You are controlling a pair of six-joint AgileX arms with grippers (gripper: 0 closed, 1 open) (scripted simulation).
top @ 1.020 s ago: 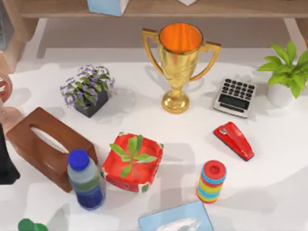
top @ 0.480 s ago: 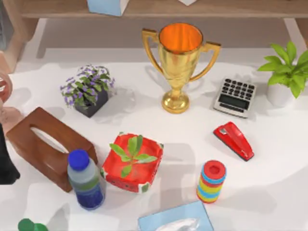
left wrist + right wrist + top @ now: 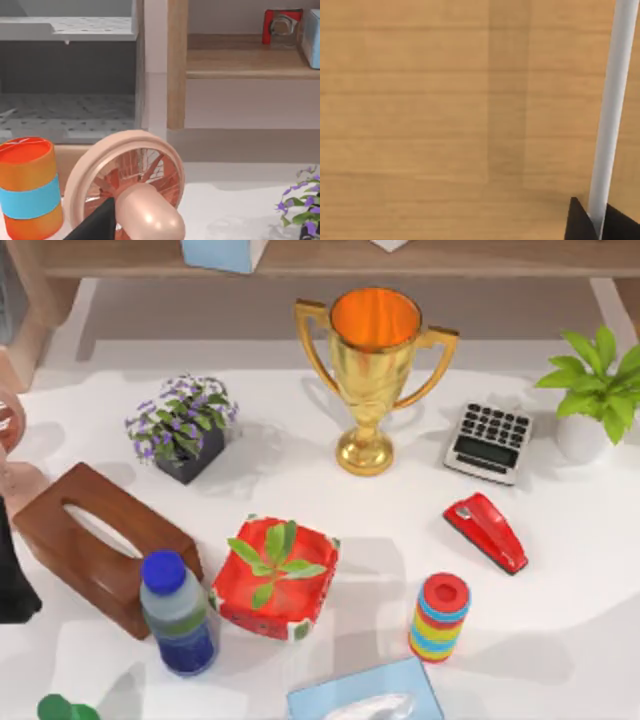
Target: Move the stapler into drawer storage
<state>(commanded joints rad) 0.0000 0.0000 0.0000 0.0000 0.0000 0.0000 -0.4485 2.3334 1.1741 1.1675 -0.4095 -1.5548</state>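
The stapler, a glossy red wedge with a small white piece at its upper-left end, lies flat on the white table at the right, below the calculator. Nothing holds it. A dark part of my left arm shows at the table's far left edge, and in the left wrist view it sits close to a pink fan. My right gripper shows as dark parts on either side of a white bar in front of a wooden panel. A grey open compartment stands behind the fan.
Around the stapler stand a gold trophy, a potted green plant, a stack of coloured rings and a red square planter. A wooden tissue box, a blue-capped bottle, a purple flower pot and an orange can are at the left.
Nothing on the table has moved. Only a faint shadow near the purple flower pot has shifted slightly.
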